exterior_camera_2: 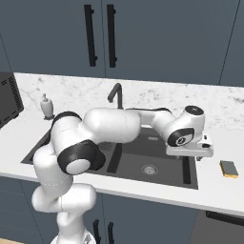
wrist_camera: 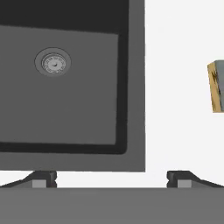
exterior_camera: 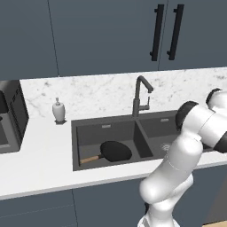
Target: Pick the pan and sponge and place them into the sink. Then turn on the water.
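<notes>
While the pan [exterior_camera: 115,151] lies in the sink [exterior_camera: 86,131], the empty end effector [wrist_camera: 112,178] hovers spread near the sponge [exterior_camera_2: 229,168].

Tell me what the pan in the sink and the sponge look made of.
Pan: matte black body, probably coated metal; light-brown handle looks wooden. Sponge: yellow foam-like block under a grey-green layer, likely a scouring pad. Rendered surfaces, so this is a guess.

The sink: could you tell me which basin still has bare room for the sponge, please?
The right basin of the sink is bare around its drain, so the sponge, lying on the counter right of the sink, fits there. The left basin is crowded: the pan covers much of its floor. The gripper hangs open over the right rim.
</notes>
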